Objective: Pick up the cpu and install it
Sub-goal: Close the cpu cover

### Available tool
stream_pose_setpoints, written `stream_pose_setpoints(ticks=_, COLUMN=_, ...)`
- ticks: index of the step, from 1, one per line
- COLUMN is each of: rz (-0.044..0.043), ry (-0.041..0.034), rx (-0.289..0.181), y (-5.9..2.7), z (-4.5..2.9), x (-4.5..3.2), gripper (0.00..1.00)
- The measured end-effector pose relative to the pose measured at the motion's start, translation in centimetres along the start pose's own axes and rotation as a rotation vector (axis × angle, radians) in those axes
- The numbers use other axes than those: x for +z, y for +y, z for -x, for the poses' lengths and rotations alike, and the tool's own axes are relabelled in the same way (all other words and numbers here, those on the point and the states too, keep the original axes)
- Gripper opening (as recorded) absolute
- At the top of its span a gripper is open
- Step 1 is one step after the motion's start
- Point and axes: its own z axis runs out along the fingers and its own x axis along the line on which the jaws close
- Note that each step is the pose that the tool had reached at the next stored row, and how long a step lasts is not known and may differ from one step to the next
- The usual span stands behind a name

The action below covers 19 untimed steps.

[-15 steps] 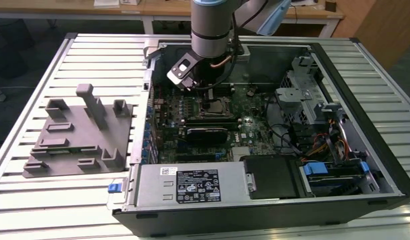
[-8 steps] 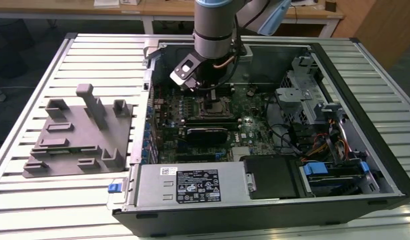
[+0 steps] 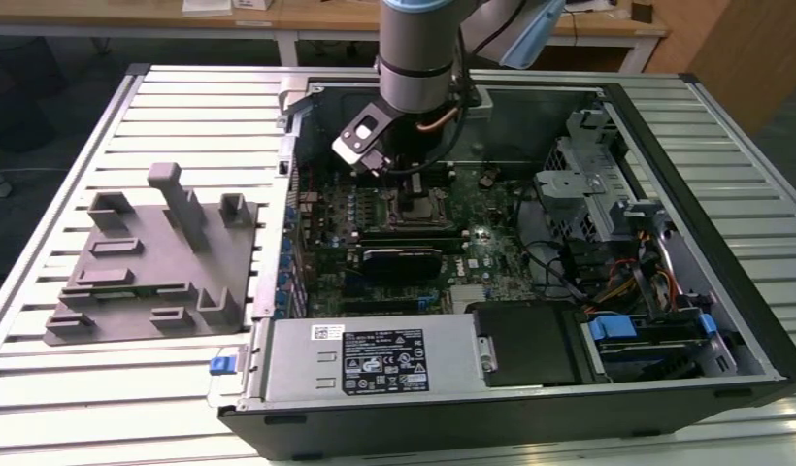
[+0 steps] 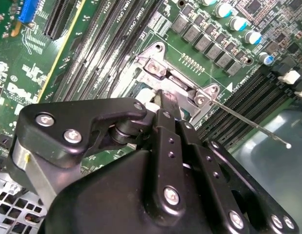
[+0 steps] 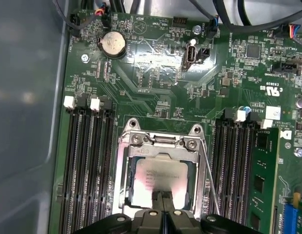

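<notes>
One arm reaches down into an open computer case that lies on its side on a slatted metal table, and its pincer sits low over the motherboard's socket. The cpu lies flat inside the socket's metal frame, its pale silver top facing up, and in the first wrist view the pincer's tip is over the edge of that silver top. Both fingers are drawn together with only a hairline seam between them, so the pincer is narrow and grips nothing; I cannot tell whether its tip actually presses on the chip. In the second wrist view the pincer points at the same frame, and a thin wire lever runs out from the socket across the neighbouring memory slots. Rows of dark memory slots flank the socket on both sides, a green memory module stands in one of them, and a round coin battery sits further up the board. On the exterior view's left, well apart from the socket, a grey fixture block rests on the table beside the case, and a silver power supply fills the near end of the case
</notes>
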Motion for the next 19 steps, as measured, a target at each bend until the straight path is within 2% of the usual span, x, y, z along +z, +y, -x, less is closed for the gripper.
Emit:
stream_pose_setpoints(ticks=3, rz=-0.0004, ry=-0.0004, rx=0.0, y=-0.01, z=0.02, x=-0.61, gripper=0.11)
stream_pose_setpoints(ticks=19, rz=0.0001, ry=-0.0002, rx=0.0, y=-0.14, z=0.05, x=-0.65, gripper=0.11)
